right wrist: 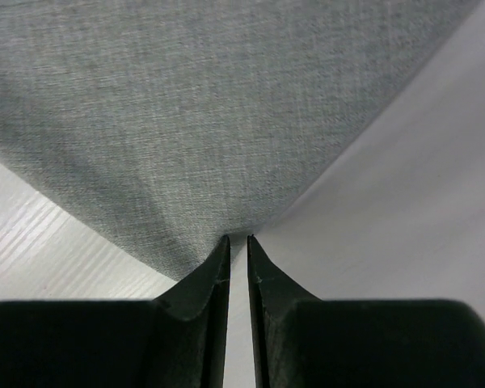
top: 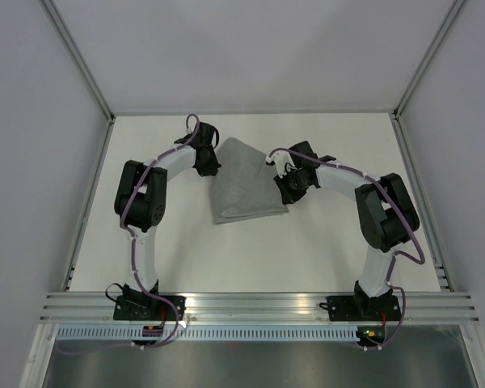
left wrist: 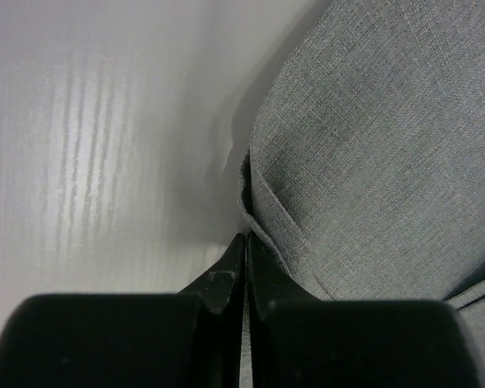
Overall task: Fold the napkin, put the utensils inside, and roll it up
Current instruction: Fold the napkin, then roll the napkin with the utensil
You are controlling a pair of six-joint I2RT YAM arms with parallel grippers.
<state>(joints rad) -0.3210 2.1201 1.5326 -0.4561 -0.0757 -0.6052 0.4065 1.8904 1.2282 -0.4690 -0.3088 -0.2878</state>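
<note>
In the top view the napkin (top: 244,182) lies near the centre of the table (top: 331,250), with the left gripper (top: 208,164) touching its left edge and the right gripper (top: 287,187) its right corner. Bare table lies open below it, between the arms, and at upper right.

The napkin (top: 246,182) lies on the table (top: 323,259), roughly central, one layer over another. The left gripper (top: 210,165) is at the napkin's left edge, tips closed at a folded hem. The right gripper (top: 286,190) is at the napkin's right corner, tips pinching that corner. The arms reach in from the napkin's left and right sides.
</note>
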